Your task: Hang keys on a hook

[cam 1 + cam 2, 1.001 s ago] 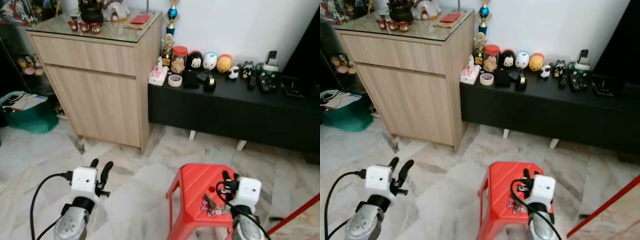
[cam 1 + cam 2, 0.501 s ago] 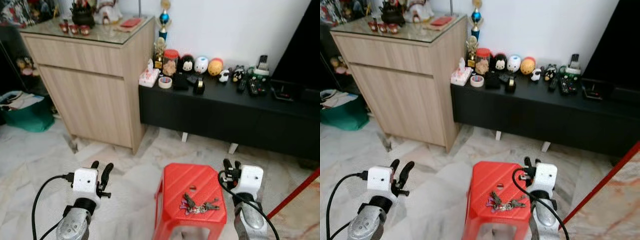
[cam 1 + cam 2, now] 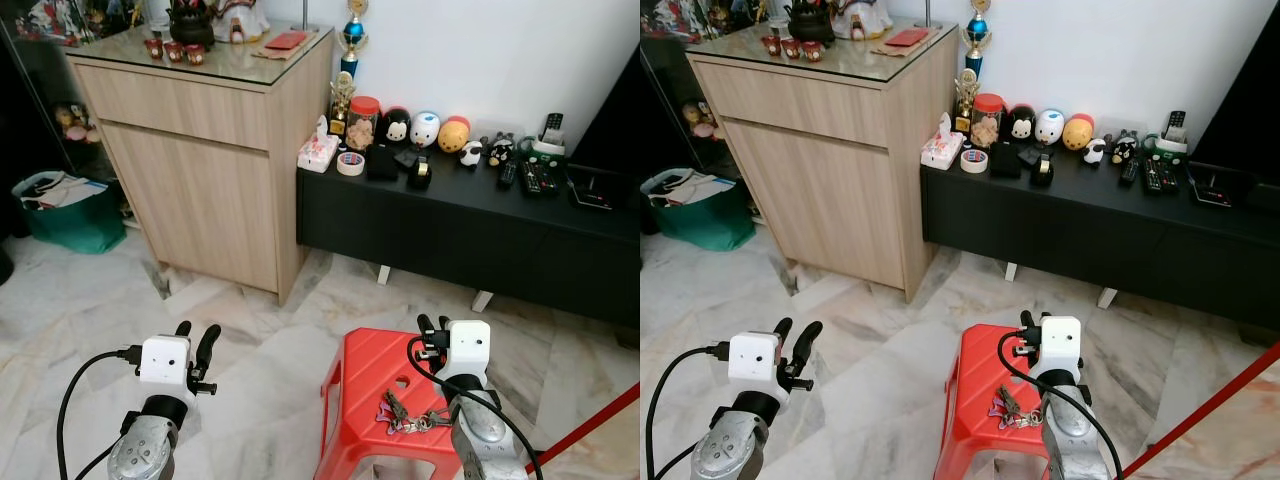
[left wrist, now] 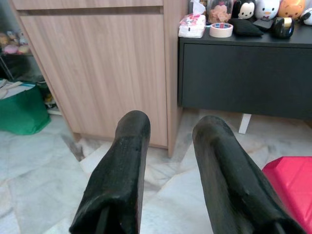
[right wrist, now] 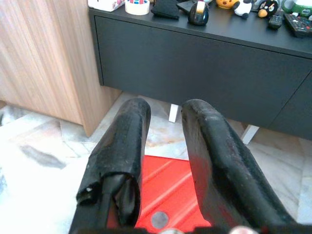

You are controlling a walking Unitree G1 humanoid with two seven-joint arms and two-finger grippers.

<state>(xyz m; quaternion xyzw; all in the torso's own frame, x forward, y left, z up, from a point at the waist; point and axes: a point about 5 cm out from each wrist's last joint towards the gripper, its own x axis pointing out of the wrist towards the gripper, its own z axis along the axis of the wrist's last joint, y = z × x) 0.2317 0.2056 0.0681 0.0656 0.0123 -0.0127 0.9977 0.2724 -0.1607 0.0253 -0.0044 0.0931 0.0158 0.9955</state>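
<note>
A bunch of keys (image 3: 403, 413) lies on top of a red plastic stool (image 3: 362, 372) on the marble floor. My right gripper (image 3: 432, 323) hovers over the stool's back right part, just beyond the keys and apart from them. Its black fingers (image 5: 129, 141) stand a little open with nothing between them, pointing toward the black bench. My left gripper (image 3: 197, 331) hangs over bare floor well to the left of the stool. It is open and holds nothing, as its fingers (image 4: 124, 161) show in the left wrist view.
A tall wooden cabinet (image 3: 210, 150) stands ahead on the left. Beside it a low black bench (image 3: 470, 225) carries toys and a tape roll (image 3: 350, 162). A green bag (image 3: 65, 205) sits far left. A red bar (image 3: 590, 432) slants at the lower right.
The whole view has swung, so the camera moved. The keys stay on the stool. My right gripper has come in from the stool's right side to over its back part.
</note>
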